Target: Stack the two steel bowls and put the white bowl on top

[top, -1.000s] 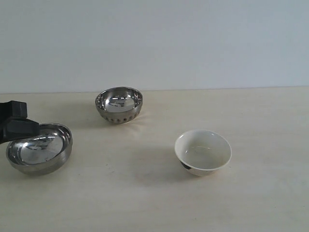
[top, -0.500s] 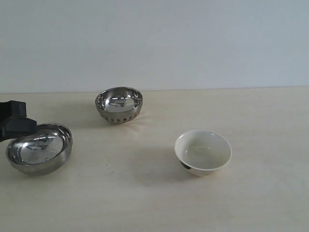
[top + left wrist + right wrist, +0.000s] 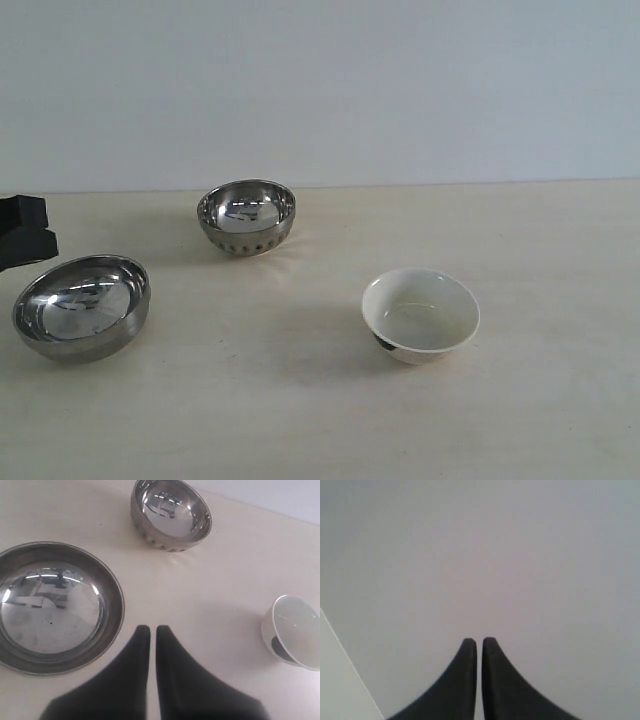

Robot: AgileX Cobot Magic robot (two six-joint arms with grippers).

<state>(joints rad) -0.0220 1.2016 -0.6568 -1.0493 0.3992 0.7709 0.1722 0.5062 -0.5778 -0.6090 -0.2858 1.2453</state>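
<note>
The left pincer (image 3: 149, 629) is held clenched and empty, drawn back from the wide round steel bowl (image 3: 50, 605) whose rim it partly hid from view earlier. The smaller dimpled steel bowl (image 3: 171, 511) and the glossy white ceramic bowl (image 3: 295, 635) are set apart on the pale bench (image 3: 300, 420); the right pincer (image 3: 476, 642) is likewise clenched, empty

Left gripper (image 3: 150, 628): two matte black fingers (image 3: 131, 672), broad and flared at the base, curving in to slim rounded tips with only a thin slit between them. Right gripper (image 3: 475, 641): the same smooth, horn-shaped black pair. At the left edge of the desk (image 3: 300, 410), a blocky black section of the left arm (image 3: 24, 230) shows squared, stepped corners.
</note>
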